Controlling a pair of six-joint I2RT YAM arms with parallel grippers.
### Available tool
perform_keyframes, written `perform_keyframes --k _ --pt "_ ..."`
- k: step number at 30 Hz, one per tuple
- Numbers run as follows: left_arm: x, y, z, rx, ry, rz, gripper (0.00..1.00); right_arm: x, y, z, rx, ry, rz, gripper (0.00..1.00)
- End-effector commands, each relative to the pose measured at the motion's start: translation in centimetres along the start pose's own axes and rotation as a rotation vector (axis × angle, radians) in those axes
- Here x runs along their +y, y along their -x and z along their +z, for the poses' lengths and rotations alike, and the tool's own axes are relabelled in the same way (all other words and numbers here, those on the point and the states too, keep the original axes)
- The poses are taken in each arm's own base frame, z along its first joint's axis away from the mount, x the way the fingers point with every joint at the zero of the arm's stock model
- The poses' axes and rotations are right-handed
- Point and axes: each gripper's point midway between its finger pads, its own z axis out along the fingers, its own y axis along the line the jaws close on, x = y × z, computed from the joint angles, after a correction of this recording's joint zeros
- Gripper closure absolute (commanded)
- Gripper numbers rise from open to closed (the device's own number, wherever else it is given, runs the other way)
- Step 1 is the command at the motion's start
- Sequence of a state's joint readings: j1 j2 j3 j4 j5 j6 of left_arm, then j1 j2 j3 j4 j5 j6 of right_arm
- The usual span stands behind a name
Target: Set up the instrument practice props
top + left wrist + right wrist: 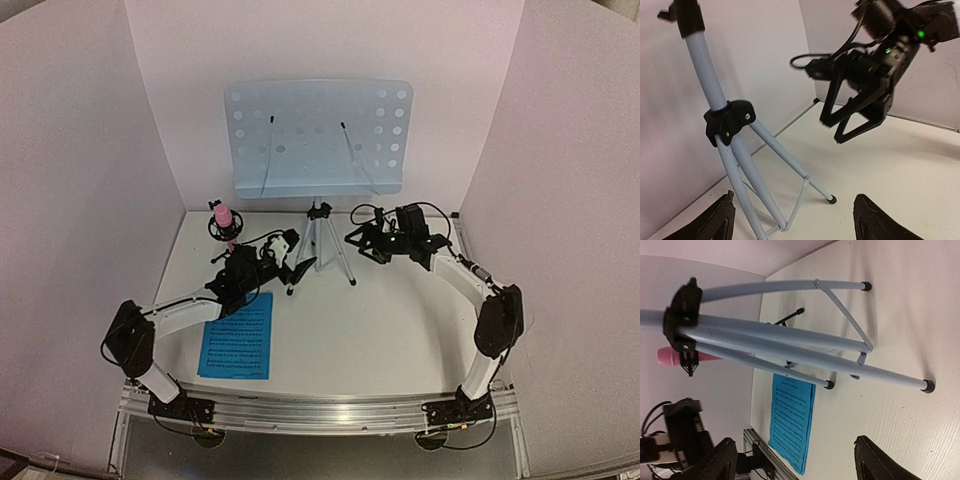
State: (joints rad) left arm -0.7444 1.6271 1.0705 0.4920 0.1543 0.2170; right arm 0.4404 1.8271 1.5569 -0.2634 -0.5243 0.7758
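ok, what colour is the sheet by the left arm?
Bright blue sheet, dark printed lines; right wrist view shows it best.

Stand desk (318,135): perforated sheet, matt pale blue, metal or plastic unclear. Tripod tubes (705,70): smooth, satin, metal look. Collar (729,122): black hard plastic, slight sheen. Feet (927,386): black rubbery caps. Sheet (238,337): matt blue printed paper. Table (380,320): white, matt, faint grain
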Motion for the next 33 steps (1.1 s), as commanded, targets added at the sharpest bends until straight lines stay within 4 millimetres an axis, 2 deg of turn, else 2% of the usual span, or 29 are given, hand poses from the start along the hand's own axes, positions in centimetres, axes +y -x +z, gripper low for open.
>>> perform_keyframes --k 1,4,8,9,11,17,20,24,26,30,33 --pt "-3.1 1.8 -5.7 0.039 -0.181 0.067 0.19 -0.6 -3.5 0.5 0.05 -0.119 -0.077 0.21" --pt "-4.6 1.2 -9.7 0.117 -0.25 0.071 0.21 -0.9 -5.8 1.4 0.08 -0.188 -0.119 0.21" --pt "-4.6 -2.0 -14.8 0.326 -0.237 0.024 0.23 -0.9 -9.2 3.1 0.117 -0.253 -0.165 0.22" --pt "-4.3 -2.3 -15.9 0.354 -0.215 0.015 0.23 -0.9 -10.0 3.7 0.124 -0.272 -0.178 0.22" --pt "-3.3 -4.2 -18.1 0.452 -0.143 -0.028 0.23 -0.7 -11.8 5.0 0.146 -0.293 -0.199 0.23" --pt "1.0 -8.0 -22.8 0.636 0.083 -0.223 0.17 0.4 -17.6 9.5 0.255 -0.309 -0.251 0.24" --pt "1.8 -10.0 -24.4 0.737 0.113 -0.328 0.14 0.8 -20.2 11.5 0.306 -0.306 -0.276 0.24" --pt "2.9 -11.6 -25.1 0.867 0.094 -0.508 0.13 0.7 -22.3 13.6 0.357 -0.301 -0.292 0.24" --pt "3.7 -12.9 -25.3 0.949 0.094 -0.596 0.13 0.8 -22.9 14.7 0.378 -0.289 -0.291 0.24" --pt "6.6 -15.0 -25.6 1.054 0.222 -0.796 0.14 1.5 -23.4 16.7 0.383 -0.268 -0.29 0.25" --pt "8.2 -17.0 -26.4 1.083 0.338 -1.055 0.17 2.2 -23.0 17.9 0.366 -0.257 -0.241 0.27"
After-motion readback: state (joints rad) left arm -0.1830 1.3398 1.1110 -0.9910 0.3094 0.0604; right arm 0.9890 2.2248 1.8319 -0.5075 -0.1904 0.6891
